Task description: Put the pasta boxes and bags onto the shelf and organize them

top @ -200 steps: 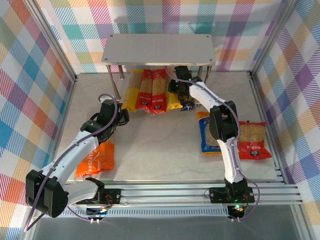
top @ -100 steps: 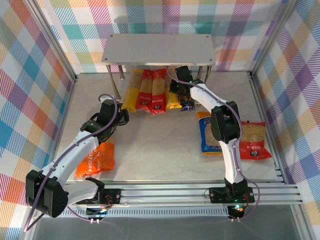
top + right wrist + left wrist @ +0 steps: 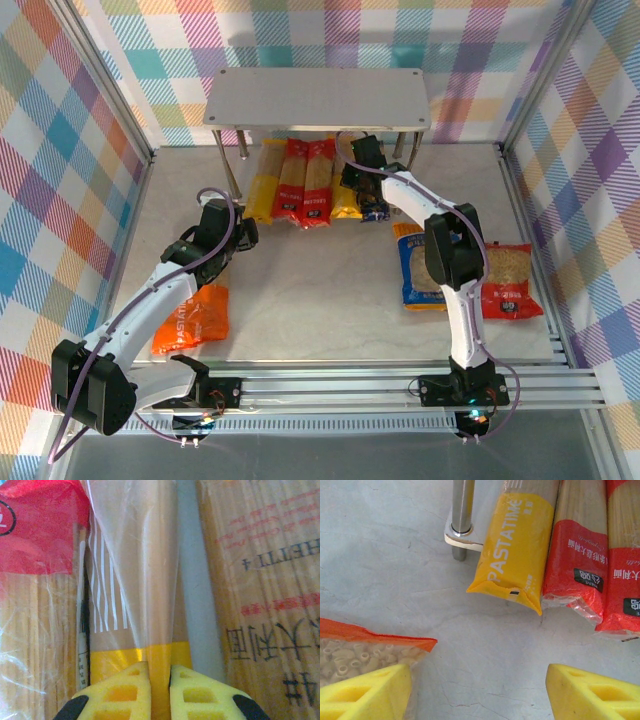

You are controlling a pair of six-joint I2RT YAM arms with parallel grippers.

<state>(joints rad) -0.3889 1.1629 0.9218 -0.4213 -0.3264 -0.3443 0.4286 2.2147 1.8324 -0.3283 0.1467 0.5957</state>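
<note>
The shelf (image 3: 318,97) stands at the back. Under its top board lie several long packs with their near ends sticking out: a yellow pack (image 3: 264,185), two red packs (image 3: 292,182) (image 3: 318,188), a second yellow pack (image 3: 347,200) and a dark pack (image 3: 377,209). My right gripper (image 3: 358,168) is shut on the second yellow pack (image 3: 160,630), pinching a raised fold of its wrapper. My left gripper (image 3: 480,695) is open over bare table, short of the first yellow pack (image 3: 517,545) and beside the orange bag (image 3: 365,647).
The blue bag (image 3: 420,268) and red bag (image 3: 508,280) lie flat at the right; the orange bag (image 3: 190,318) lies at the left. A shelf leg (image 3: 462,515) stands just left of the yellow pack. Frame rails border the table.
My right gripper has edged slightly right and toward the shelf, and has closed on the yellow pack. The left arm has not moved.
</note>
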